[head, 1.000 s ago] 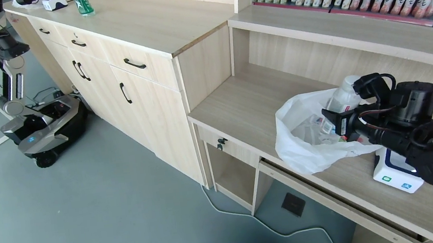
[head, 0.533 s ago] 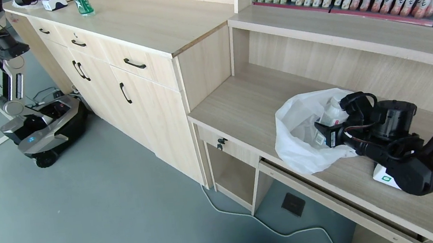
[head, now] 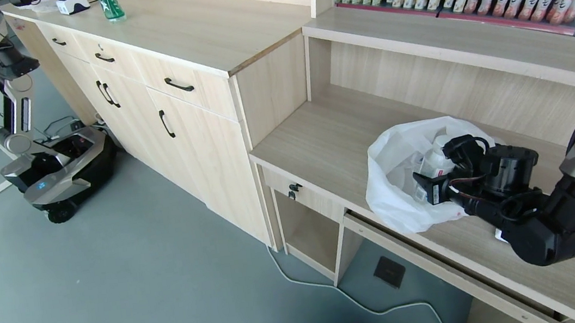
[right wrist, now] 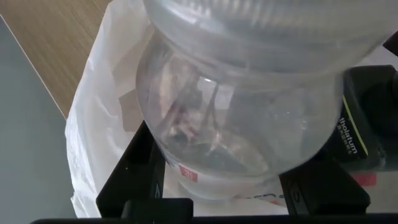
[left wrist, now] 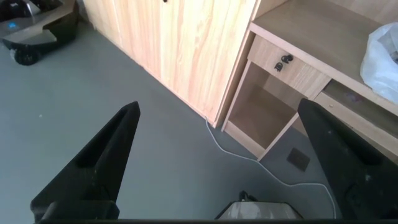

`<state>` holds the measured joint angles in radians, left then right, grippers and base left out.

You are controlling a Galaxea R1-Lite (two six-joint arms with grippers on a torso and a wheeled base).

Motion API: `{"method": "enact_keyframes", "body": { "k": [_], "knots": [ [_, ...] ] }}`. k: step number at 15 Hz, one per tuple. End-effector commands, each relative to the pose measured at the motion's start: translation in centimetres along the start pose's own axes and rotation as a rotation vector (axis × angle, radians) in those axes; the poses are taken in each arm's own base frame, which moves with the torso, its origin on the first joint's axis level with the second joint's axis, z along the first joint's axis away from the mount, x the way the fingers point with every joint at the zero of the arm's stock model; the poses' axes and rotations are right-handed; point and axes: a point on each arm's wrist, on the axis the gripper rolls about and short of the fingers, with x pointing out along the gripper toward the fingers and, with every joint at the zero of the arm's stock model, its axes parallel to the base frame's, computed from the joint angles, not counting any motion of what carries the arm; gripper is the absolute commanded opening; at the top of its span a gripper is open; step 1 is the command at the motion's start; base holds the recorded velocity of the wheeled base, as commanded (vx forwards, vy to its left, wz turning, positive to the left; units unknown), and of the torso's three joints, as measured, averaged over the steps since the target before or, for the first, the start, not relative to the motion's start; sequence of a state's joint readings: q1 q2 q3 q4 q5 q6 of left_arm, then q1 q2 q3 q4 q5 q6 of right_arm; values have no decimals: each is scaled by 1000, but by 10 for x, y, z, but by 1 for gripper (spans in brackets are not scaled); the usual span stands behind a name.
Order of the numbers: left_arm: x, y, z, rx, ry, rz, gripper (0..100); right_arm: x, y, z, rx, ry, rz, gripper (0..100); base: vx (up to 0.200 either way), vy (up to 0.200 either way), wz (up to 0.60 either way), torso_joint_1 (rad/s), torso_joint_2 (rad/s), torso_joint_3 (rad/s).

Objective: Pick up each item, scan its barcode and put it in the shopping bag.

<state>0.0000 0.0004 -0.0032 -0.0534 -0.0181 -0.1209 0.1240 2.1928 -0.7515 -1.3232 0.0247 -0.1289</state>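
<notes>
Lowered: right jaws now inside white plastic shopping bag (head: 397,208), clamping clear plastic bottle (head: 433,160) for drop-off; left jaws wide, idle.

Thin, crinkly white plastic for the shopping bag (head: 396,200), clear glossy plastic on the bottle (right wrist: 249,106), matt light woodgrain counter (head: 318,141), matt black plastic right gripper (head: 442,169).

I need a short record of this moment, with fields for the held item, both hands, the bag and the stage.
Item: clear plastic bottle, tilted, partly inside the bag's mouth
Holder: right hand, shut on the bottle
Other: left hand, open and empty, above the grey floor
Bag: white plastic shopping bag, open, on the light wooden counter
Stage: bottle not yet released
</notes>
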Motion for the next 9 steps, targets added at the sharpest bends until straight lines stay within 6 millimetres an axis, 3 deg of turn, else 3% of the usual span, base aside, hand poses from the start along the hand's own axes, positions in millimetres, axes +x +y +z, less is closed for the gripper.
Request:
{"method": "enact_keyframes", "body": {
  "k": [1, 2, 5, 7, 9],
  "knots": [
    [0, 0, 0, 0, -1, 0, 100, 2, 1, -8, -1, 29, 2, 0, 0, 0, 0, 0, 0, 0],
    [0, 0, 0, 0, -1, 0, 100, 2, 1, -9, 1, 31, 3, 100, 0, 0, 0, 0, 0, 0],
    [0, 0, 0, 0, -1, 0, 100, 1, 0, -4, 5, 20, 1, 100, 0, 0, 0, 0, 0, 0],
    [0, 0, 0, 0, -1, 0, 100, -12, 2, 25, 23, -18, 12, 100, 0, 0, 0, 0, 0, 0],
    [0, 0, 0, 0, -1, 0, 100, -47, 3, 69, 26, -61, 25, 100, 0, 0, 0, 0, 0, 0]
  ]
}}
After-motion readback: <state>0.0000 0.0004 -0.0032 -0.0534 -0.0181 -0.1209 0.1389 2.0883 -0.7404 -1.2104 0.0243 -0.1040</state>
